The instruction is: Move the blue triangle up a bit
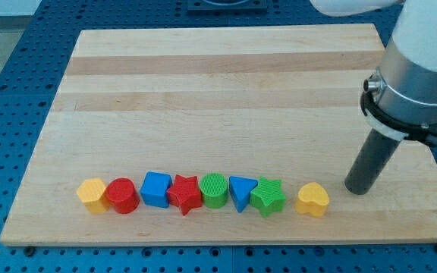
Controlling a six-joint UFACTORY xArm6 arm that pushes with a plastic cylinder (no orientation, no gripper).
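The blue triangle (pixel 240 192) lies in a row of blocks near the view's bottom, between a green cylinder (pixel 214 189) on its left and a green star (pixel 268 197) on its right. My tip (pixel 358 188) rests on the board to the right of the row, well right of the blue triangle and a little right of a yellow heart (pixel 312 199). It touches no block.
The row continues to the view's left with a red star (pixel 186 194), a blue cube (pixel 156 189), a red cylinder (pixel 122 196) and a yellow hexagon (pixel 92 195). The wooden board (pixel 218 98) lies on a blue perforated table.
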